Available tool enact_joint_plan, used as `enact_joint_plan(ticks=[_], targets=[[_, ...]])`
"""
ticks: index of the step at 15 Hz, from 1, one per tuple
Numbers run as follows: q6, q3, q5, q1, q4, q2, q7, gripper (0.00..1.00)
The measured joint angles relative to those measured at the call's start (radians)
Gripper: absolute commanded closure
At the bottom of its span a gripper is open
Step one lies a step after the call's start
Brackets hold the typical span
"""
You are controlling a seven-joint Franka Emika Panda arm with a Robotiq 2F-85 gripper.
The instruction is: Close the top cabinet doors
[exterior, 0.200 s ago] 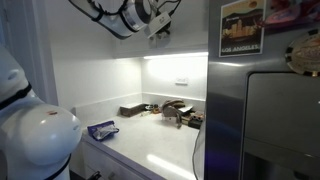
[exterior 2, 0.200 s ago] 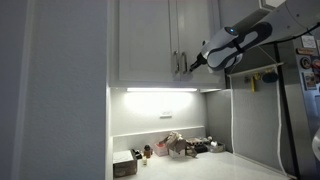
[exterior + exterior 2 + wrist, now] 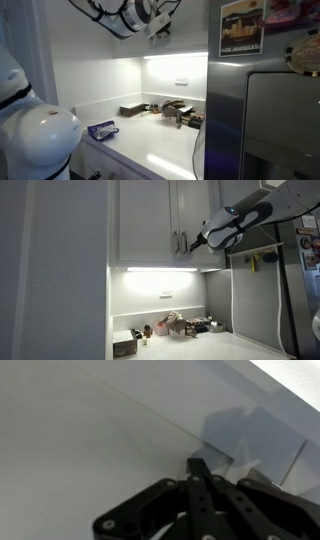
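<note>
At the lower edge of the wrist view is the gripper (image 3: 198, 466), whose fingers seem drawn together on nothing, though the tips are poorly resolved, held close to a white panel of the top cabinet doors (image 3: 90, 430). In an exterior view the doors are seen high on the wall, apparently flush or nearly so, with the gripper just right of the silver handles (image 3: 178, 245). If force is applied to a panel already seated, the arm could be overloaded, or the tips could be slid off the smooth face and caught on a handle, by which a door might be dragged open

The frame is filled by a white cabinet door panel (image 3: 70, 470), which is crossed diagonally by a thin seam (image 3: 140, 410). The black gripper (image 3: 198, 468) is seen at the lower edge, its fingers brought together into one tip. A grey shadow (image 3: 255, 435) is cast just beyond it.
</note>
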Motion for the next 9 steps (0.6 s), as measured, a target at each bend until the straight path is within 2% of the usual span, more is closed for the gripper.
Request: enact_joint_plan(ticks=[3,4,5,9], targets=[[0.0,0.0,0.0,0.0,0.0,0.0,0.0,1.0],[0.0,0.0,0.0,0.0,0.0,0.0,0.0,0.74],[0.0,0.0,0.0,0.0,0.0,0.0,0.0,0.73],[0.0,0.001,0.0,0.004,-0.005,-0.001,0.0,0.45]])
